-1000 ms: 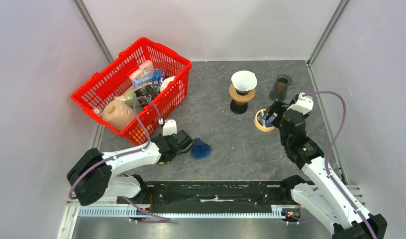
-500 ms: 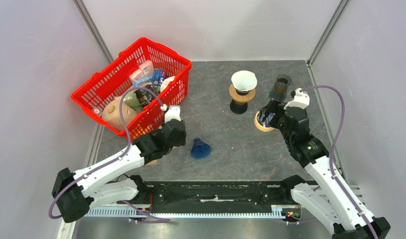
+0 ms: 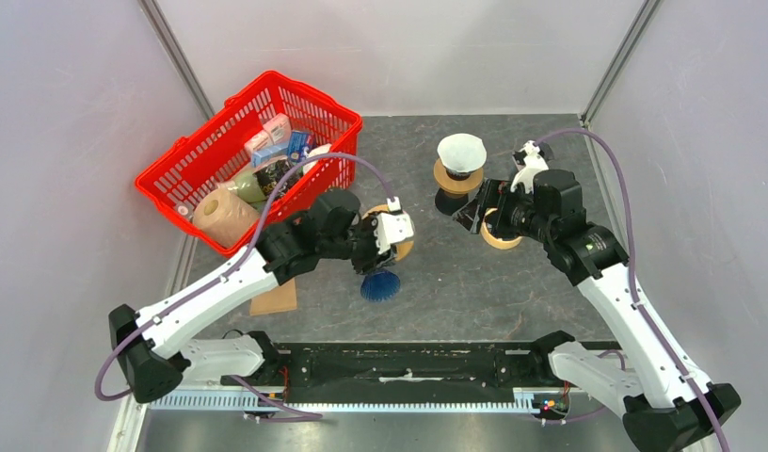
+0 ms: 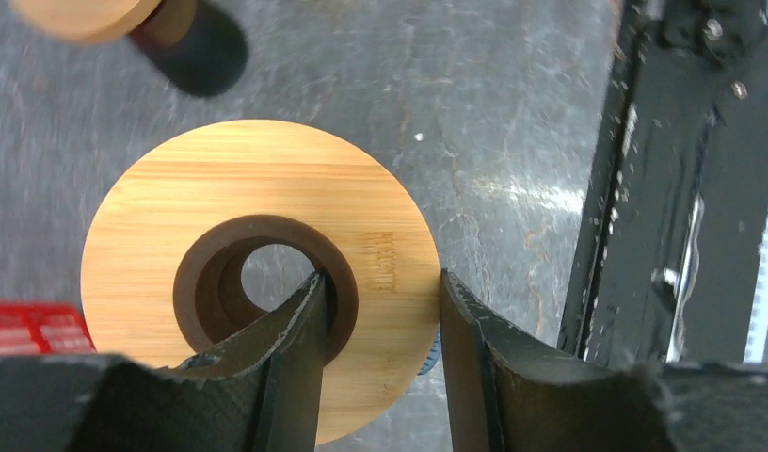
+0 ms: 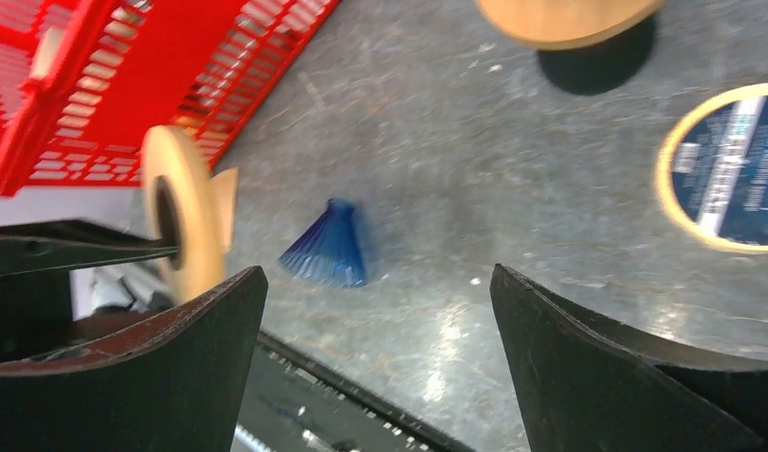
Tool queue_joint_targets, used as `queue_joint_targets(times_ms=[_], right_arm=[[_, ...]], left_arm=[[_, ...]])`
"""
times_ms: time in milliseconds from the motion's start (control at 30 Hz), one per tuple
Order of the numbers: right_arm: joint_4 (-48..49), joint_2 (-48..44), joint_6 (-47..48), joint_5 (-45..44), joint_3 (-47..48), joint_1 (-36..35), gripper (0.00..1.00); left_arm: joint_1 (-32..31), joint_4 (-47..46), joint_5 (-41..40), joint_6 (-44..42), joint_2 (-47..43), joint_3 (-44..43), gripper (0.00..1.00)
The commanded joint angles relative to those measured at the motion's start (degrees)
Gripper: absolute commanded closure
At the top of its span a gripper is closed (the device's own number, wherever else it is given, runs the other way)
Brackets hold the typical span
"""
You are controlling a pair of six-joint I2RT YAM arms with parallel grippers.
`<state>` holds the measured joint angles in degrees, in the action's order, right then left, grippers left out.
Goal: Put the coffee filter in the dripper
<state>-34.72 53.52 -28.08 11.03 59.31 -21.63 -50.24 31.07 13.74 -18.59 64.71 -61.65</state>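
The white paper coffee filter (image 3: 460, 151) sits in a wooden ring on a black stand (image 3: 453, 200) at the back middle. The blue ribbed dripper (image 3: 380, 284) lies on its side on the table and also shows in the right wrist view as a blue cone (image 5: 328, 247). My left gripper (image 3: 388, 237) hangs just above it, shut on a wooden ring (image 4: 258, 273): one finger goes through the hole and the other presses the outer rim. My right gripper (image 3: 474, 209) is open and holds nothing, beside the stand's base.
A red basket (image 3: 194, 151) of groceries stands at the back left. A yellow-rimmed round disc (image 3: 501, 231) and a dark cup (image 3: 536, 158) sit at the right. A brown board (image 3: 275, 297) lies near the left arm. The black base rail (image 3: 408, 363) runs along the near edge.
My left arm has lifted and swung right, bringing the wooden ring over the blue dripper. My right gripper has moved up and left toward the stand, still open.
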Motion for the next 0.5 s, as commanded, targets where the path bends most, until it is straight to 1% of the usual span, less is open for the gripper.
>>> queue_joint_targets(times_ms=[0, 133, 233, 367, 467], right_arm=[[-0.76, 1.09, -2.32, 14.13, 4.13, 0.03, 0.03], [-0.96, 2.76, -4.74, 22.66, 5.28, 0.0, 0.06], [-1.38, 4.7, -6.25, 27.0, 5.53, -0.07, 0.12], [-3.68, 7.17, -4.46, 28.41, 5.39, -0.6, 0.19], [-4.13, 8.19, -3.22, 29.05, 4.37, -0.95, 0.24]], left_arm=[[-0.42, 8.97, 13.84, -24.81, 3.59, -6.9, 0.98], [-2.01, 16.19, 15.35, -34.95, 8.28, -12.17, 0.98], [-3.6, 20.01, 15.47, -40.46, 11.13, -15.54, 0.98], [-4.56, 21.1, 16.84, -44.78, 12.39, -16.76, 0.98], [-5.11, 21.06, 16.94, -46.24, 12.48, -16.91, 0.98]])
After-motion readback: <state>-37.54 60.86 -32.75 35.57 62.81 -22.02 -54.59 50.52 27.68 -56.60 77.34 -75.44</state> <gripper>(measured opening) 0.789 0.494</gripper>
